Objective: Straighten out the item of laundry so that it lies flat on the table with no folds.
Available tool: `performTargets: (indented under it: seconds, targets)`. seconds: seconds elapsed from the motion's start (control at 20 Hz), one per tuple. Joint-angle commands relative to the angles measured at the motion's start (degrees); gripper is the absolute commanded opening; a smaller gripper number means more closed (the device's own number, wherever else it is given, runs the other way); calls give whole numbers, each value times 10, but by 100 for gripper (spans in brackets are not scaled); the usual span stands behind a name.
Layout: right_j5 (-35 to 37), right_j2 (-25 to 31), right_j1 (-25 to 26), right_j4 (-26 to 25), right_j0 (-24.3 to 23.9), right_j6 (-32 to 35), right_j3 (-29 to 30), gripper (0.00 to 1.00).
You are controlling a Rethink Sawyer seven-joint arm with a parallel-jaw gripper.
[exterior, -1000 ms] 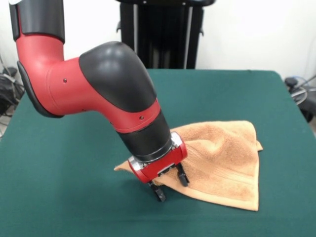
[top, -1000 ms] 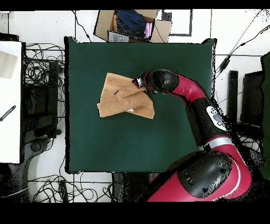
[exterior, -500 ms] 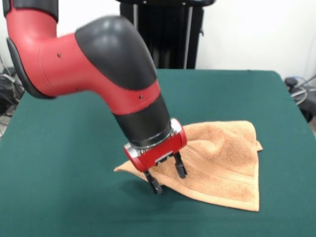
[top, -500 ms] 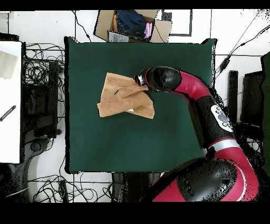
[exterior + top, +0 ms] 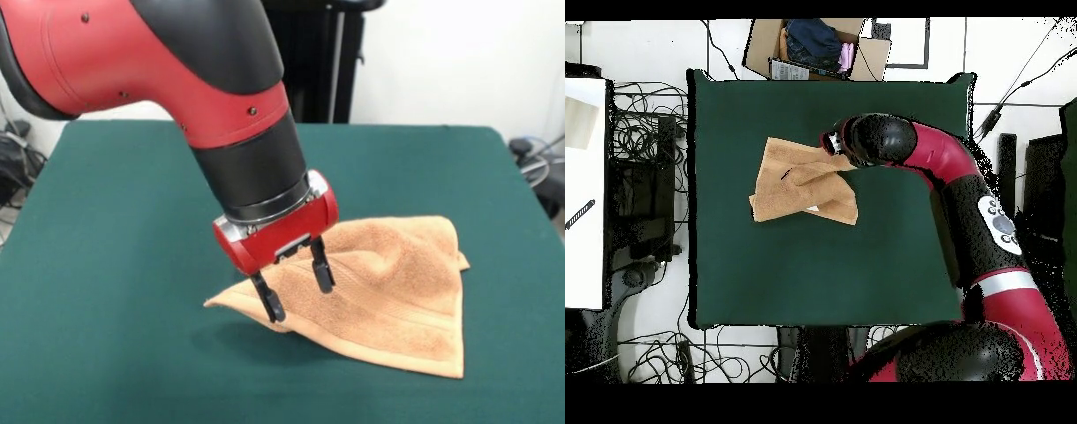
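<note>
Rising away from the folded corner of the light orange-tan terry towel [image 5: 380, 287], the red and black arm's hand [image 5: 295, 286] has its fingers spread and empty; the towel lies doubled over mid dark green felt worktop [image 5: 115, 353].

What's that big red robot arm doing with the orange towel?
The robot is trying to make the towel lie flat on the green table. Right now the towel is folded over itself and bunched up, not flat yet. The gripper is open and empty, hanging over the towel's edge nearest the arm, with its two fingers spread apart. It isn't holding any cloth at the moment.
</note>
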Motion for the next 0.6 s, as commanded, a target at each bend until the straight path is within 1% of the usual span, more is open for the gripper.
performTargets:
  seconds: [0.05,0.35,0.6]
  targets:
    - [51,-7,-5,13,21,51,35,100]
    - [60,-8,-14,18,22,48,35,100]
    - [64,-6,-52,22,19,55,56,100]
